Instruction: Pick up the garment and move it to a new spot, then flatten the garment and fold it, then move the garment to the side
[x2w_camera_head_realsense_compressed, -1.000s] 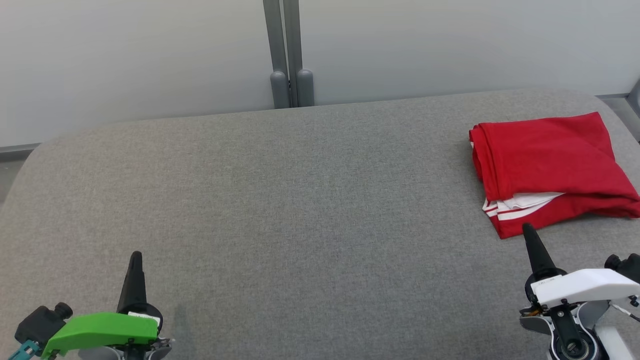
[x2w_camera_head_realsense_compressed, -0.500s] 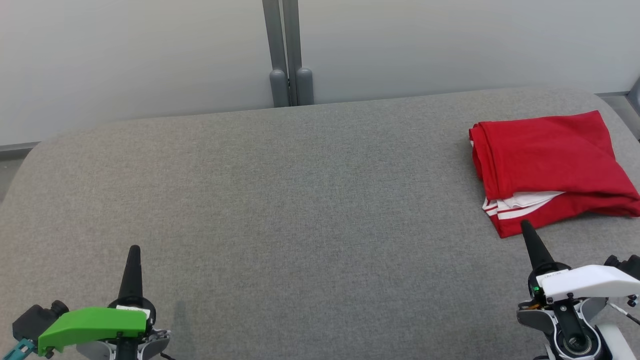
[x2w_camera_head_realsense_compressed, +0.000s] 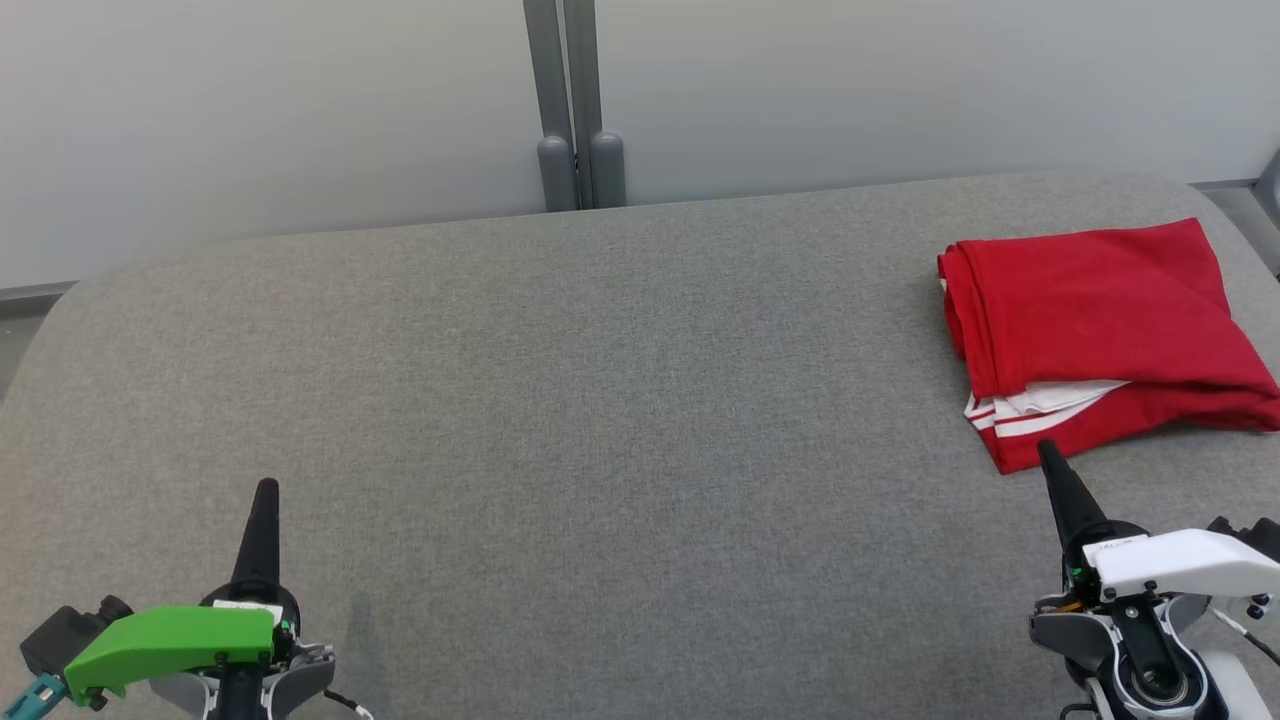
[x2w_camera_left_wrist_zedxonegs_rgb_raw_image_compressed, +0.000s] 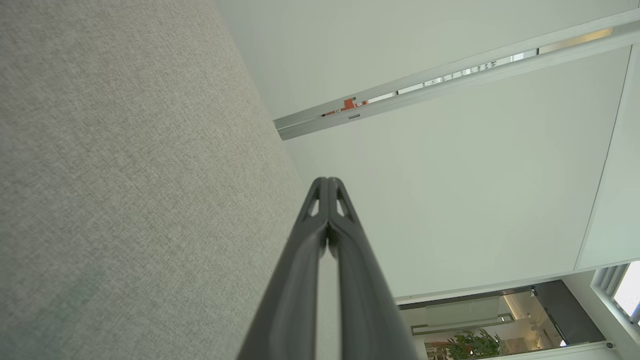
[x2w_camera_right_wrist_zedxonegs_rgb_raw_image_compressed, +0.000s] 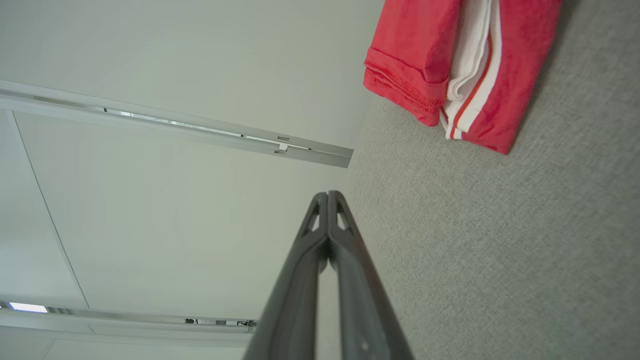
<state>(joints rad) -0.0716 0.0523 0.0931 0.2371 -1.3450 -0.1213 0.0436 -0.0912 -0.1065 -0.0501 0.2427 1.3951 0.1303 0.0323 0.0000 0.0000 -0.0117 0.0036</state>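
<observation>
- Looks finished, judging by the red garment (x2w_camera_head_realsense_compressed: 1100, 330) folded at the far right of the grey desk (x2w_camera_head_realsense_compressed: 600, 400), with white striped trim at its near edge.
- Best to leave the fold alone: keep the right pincer (x2w_camera_head_realsense_compressed: 1046, 447), pressed shut and empty, near that corner but clear of the cloth.
- Same for the left pincer (x2w_camera_head_realsense_compressed: 266, 490): closed tight on nothing, well apart over bare desk.
- From the right wrist, reveals stacked hems and trim layers; from the head, gives the whole outline instead.
- From the left wrist, confirms fingertips meeting, with wall panels beyond.
</observation>
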